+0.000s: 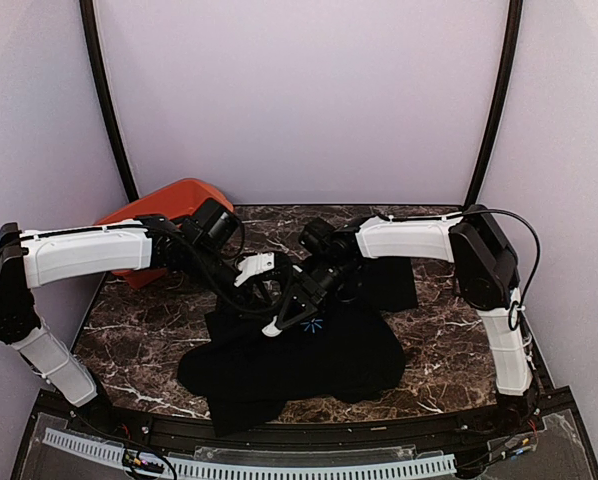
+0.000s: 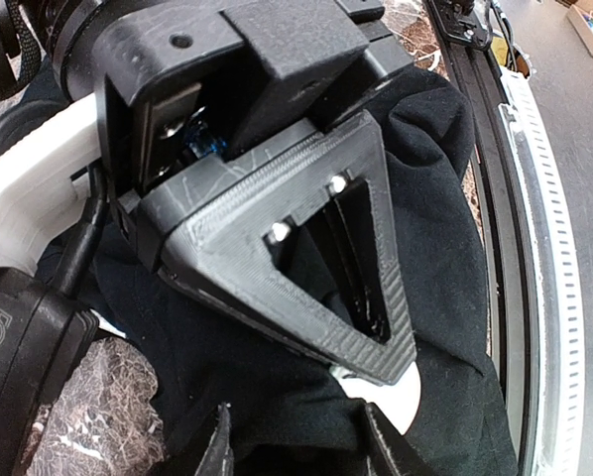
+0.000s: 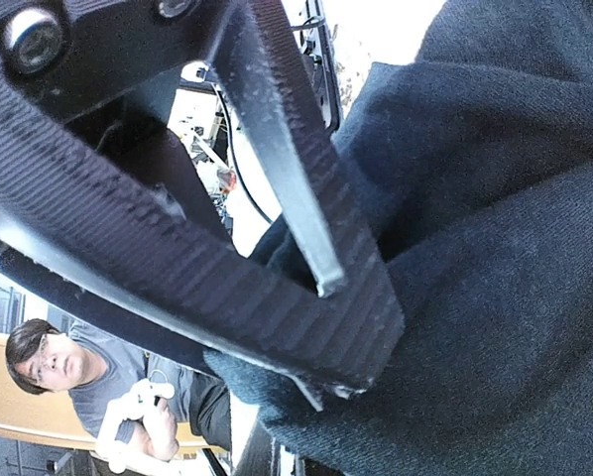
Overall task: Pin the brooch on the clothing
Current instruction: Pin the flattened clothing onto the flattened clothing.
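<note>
The clothing, a black T-shirt with a light-blue starburst print, lies crumpled on the marble table. My right gripper hangs just left of the print, shut on the brooch. The brooch shows only as a small pale rounded disc poking from the black fingertips. In the right wrist view my right gripper is pressed into dark cloth, with a thin pale edge at its tip. My left gripper faces it from the far side. My left gripper has a fold of the shirt between its part-spread fingers.
An orange-red container stands at the back left behind my left arm. Part of the shirt spreads to the back right under my right arm. A black rail and a white slotted strip run along the table's near edge.
</note>
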Controlling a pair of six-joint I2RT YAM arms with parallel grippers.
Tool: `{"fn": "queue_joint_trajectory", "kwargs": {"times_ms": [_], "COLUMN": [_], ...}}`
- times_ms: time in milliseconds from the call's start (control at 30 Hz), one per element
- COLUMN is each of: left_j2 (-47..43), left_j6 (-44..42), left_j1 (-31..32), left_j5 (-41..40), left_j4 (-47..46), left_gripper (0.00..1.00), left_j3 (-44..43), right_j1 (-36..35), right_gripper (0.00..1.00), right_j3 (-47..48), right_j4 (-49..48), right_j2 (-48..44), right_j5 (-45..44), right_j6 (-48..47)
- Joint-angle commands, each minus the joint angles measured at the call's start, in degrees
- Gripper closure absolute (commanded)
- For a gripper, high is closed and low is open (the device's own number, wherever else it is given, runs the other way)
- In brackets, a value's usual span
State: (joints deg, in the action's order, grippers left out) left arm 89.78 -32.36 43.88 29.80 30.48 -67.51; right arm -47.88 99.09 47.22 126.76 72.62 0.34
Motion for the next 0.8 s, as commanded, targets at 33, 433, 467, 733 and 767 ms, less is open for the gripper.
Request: {"fn": "queue_joint_trajectory", "kwargs": {"times_ms": [33,433,467,733,767], "left_j2": [0.0,0.07,0.05,-0.07,-0.1], "left_j6": [-0.92,-1.19,-1.25,-1.54,-1.6], "left_j1": [0.85,0.89,0.87,0.86,0.88], "left_j5": [-1.13,-0.71,-0.64,-0.89,-0.84], "left_j4": [1.84,2.24,2.27,2.63,2.65], "left_gripper": [0.58,0.52,0.52,0.5,0.5], "left_j3": [-0.43,-0.43,-0.5,-0.48,-0.45], "right_j1": [0.46,0.96,1.01,1.43,1.39], "right_gripper": [1.0,1.0,1.0,1.0,1.0], "right_j3": [0.58,0.32,0.32,-0.12,-0.12], "right_j4": [-4.16,-4.42,-4.5,-4.92,-4.99], "right_j2": [-2.02,-2.32,-2.42,-2.59,-2.57], "right_j5": [6.31,6.69,6.73,6.83,6.77], "right_j6": [-0.34,1.0,1.03,1.26,1.3]}}
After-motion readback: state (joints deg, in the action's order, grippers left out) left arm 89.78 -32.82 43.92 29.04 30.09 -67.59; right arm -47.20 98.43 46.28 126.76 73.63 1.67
